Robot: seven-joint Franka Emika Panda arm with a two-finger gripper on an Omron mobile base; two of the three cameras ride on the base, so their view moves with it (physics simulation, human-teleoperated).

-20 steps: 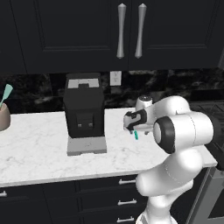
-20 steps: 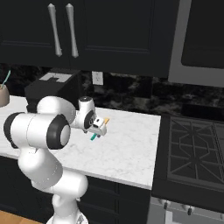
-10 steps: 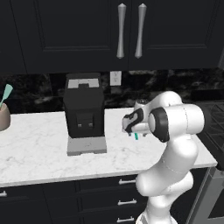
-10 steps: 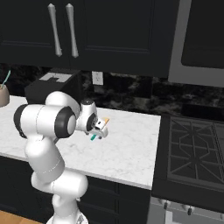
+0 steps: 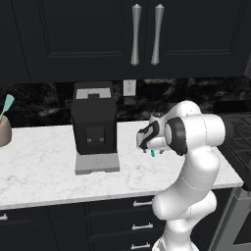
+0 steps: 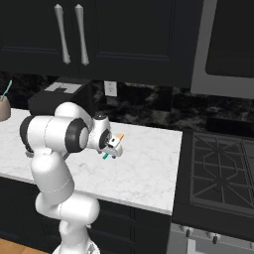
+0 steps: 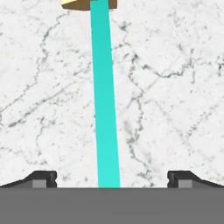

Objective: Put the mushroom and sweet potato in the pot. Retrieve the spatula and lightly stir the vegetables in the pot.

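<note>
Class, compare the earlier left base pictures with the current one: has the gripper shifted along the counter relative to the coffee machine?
No clear shift. The gripper hovers the same way right of the coffee machine, above the spatula; only the arm's elbow has swung.

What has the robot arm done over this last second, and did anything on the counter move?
The arm folded its elbow in toward its base, while the gripper hovered over the same spot above the spatula, fingers wide apart, taking hold of nothing. The spatula, the coffee machine and the counter stayed as they were.

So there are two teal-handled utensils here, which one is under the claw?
The spatula lying flat on the marble counter, yellow blade at its far end, between the claw's open tips. The other stands in a holder far left.
</note>
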